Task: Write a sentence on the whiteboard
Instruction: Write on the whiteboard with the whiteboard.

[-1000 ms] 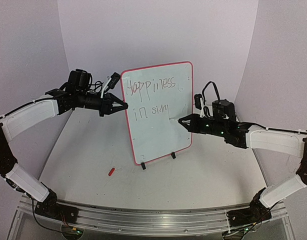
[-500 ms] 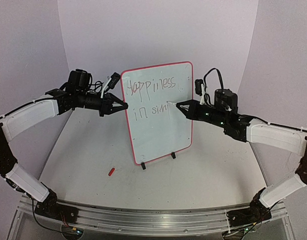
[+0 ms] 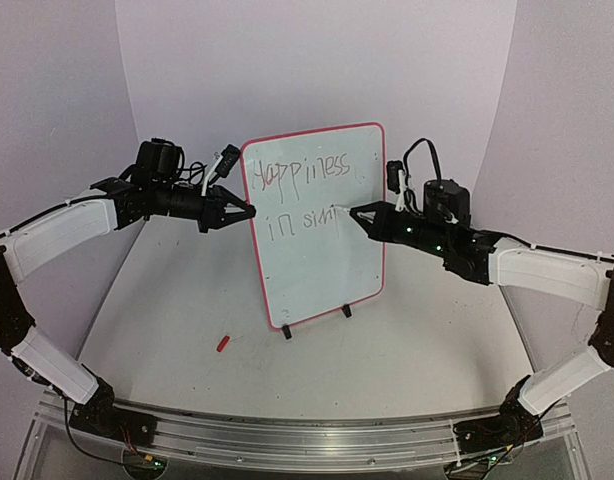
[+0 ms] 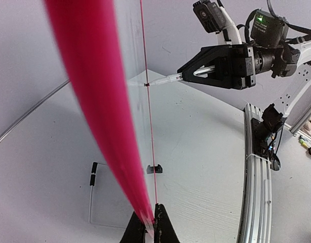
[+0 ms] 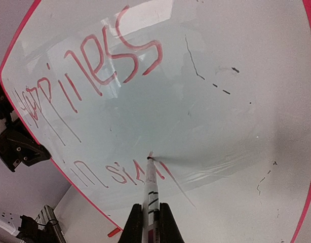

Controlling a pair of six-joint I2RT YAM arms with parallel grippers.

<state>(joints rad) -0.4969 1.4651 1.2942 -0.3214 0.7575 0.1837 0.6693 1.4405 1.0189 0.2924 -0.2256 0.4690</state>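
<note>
Pinched glossy red-rimmed whiteboard (image 3: 322, 275) in left gripper (image 3: 245, 211), clamped slim white marker (image 5: 151, 190) in right gripper (image 5: 150, 212); called for light, even strokes.

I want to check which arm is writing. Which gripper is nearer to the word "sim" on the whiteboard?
Right. The right gripper holds a marker whose tip touches "sim"; the left gripper clamps the whiteboard's left rim, away from that word.
</note>
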